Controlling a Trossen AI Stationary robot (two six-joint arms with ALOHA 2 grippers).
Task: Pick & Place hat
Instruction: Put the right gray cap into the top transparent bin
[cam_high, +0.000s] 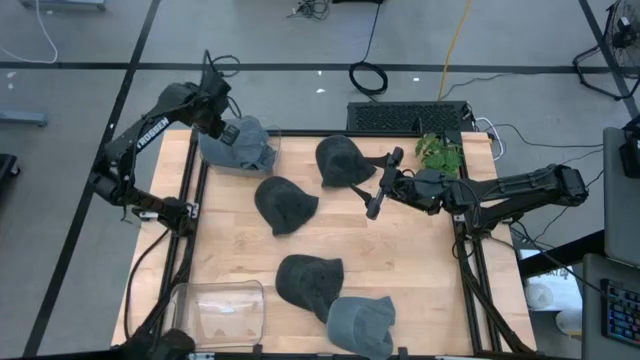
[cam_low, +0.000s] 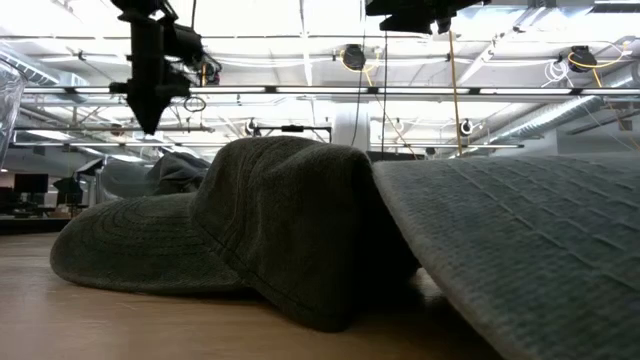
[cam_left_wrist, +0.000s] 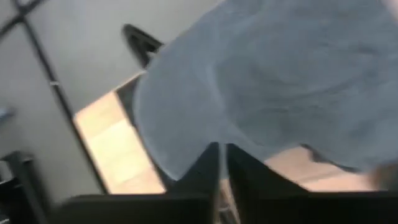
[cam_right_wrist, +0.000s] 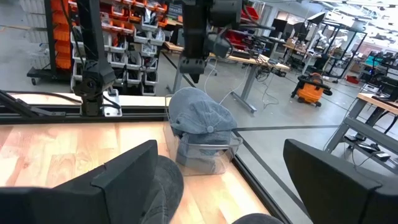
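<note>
A grey-blue hat (cam_high: 240, 143) (cam_right_wrist: 200, 113) lies over the top of a clear container (cam_right_wrist: 208, 155) at the table's far left corner. My left gripper (cam_high: 216, 122) (cam_right_wrist: 191, 76) hangs just above the hat's far-left side, fingers shut (cam_left_wrist: 222, 168); the right wrist view shows a small gap between them and the hat. My right gripper (cam_high: 384, 182) (cam_right_wrist: 230, 186) is open, level above the table at the right of a dark hat (cam_high: 343, 160), touching nothing.
Two more dark hats (cam_high: 284, 205) (cam_high: 310, 281) and a second grey-blue hat (cam_high: 361, 323) lie on the wooden table; the last two fill the low view (cam_low: 250, 230) (cam_low: 520, 250). A second clear container (cam_high: 224, 310) stands at the near left corner. A plant (cam_high: 438, 152) stands at the far right edge.
</note>
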